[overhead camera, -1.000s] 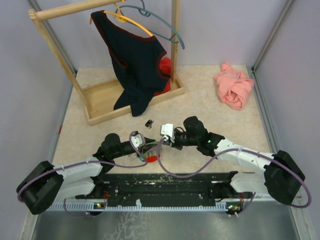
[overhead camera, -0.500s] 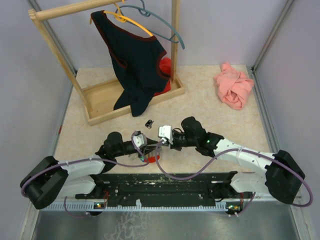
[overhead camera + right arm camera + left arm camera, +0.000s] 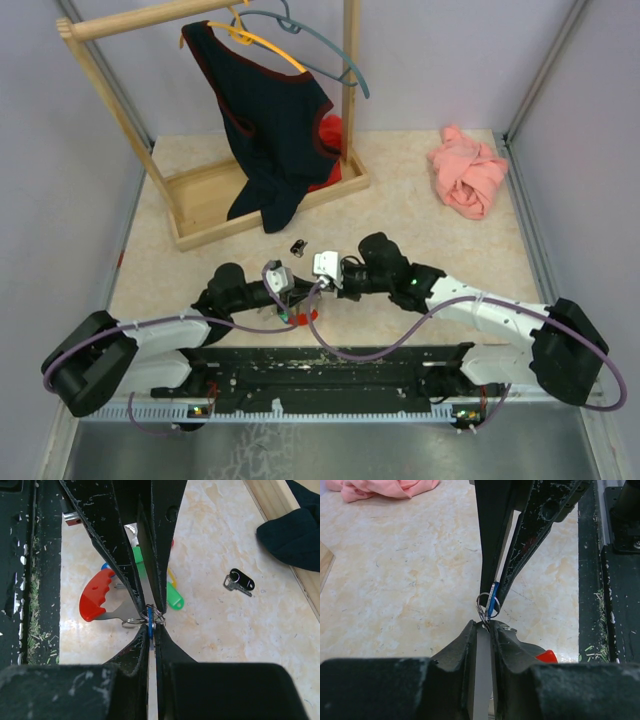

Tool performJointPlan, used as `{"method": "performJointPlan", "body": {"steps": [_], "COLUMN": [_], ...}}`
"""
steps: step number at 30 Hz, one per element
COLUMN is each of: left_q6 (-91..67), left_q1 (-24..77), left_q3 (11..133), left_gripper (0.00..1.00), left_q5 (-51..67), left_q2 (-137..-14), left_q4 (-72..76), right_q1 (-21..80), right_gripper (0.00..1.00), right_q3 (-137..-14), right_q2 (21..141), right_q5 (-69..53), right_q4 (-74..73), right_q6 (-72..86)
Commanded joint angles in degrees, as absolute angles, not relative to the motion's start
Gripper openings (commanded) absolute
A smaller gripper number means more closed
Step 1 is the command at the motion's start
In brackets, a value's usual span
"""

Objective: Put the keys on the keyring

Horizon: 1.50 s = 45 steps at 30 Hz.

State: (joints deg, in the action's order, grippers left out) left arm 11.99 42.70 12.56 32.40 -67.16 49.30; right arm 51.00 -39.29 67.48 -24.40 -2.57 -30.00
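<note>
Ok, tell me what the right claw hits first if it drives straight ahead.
The keyring at the tips of the right claw, beside the blue key it pinches; just beyond, the left claw faces it head-on. Hardly any gap shows, though depth is hard to judge.

A high camera at the near edge looks down over the whole desk (image 3: 480,240). Wrist cameras peer closely along left gripper (image 3: 483,626) and right gripper (image 3: 151,630), both seeing the keyring (image 3: 483,601).

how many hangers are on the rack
2: an orange hanger carrying the dark top, and a teal hanger just right of it, both on the wooden rail. None seems hidden.
</note>
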Motion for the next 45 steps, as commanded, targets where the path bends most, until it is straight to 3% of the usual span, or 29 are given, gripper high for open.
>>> {"method": "performJointPlan", "body": {"steps": [1, 4, 6, 15, 30, 36, 45], "left_q6": [11.14, 10.88, 10.75, 9.96, 6.89, 7.72, 9.93], "left_q1": [42.57, 42.59, 42.56, 42.59, 42.52, 42.54, 42.53], "left_q3": [14.41, 14.39, 14.14, 11.96, 9.76, 9.16, 10.40], "left_gripper": [0.19, 0.05, 0.01, 0.01, 0.01, 0.01, 0.23], "left_q5": [32.66, 32.39, 31.48, 26.67, 26.98, 25.45, 24.61], "left_q2": [-67.91, -67.94, -67.66, -63.92, -64.36, -64.17, -63.63], "left_q4": [51.31, 51.48, 51.50, 51.88, 59.95, 59.35, 54.09], "right_q1": [52.00, 52.19, 52.21, 52.14, 54.29, 54.34, 54.40], "right_gripper": [0.00, 0.00, 0.00, 0.00, 0.00, 0.00, 0.00], "right_q3": [-43.10, -43.25, -42.42, -38.03, -39.88, -41.57, -45.97], "right_q2": [67.93, 67.59, 66.51, 65.60, 73.25, 69.62, 66.24], "right_q5": [-23.91, -22.06, -19.83, -10.02, -11.16, -6.58, -9.20], "right_q4": [-1.56, -3.37, -3.89, -2.11, -1.10, -2.91, -6.49], "right_q6": [-30.74, -31.09, -30.99, -26.38, -25.72, -27.95, -30.83]}}
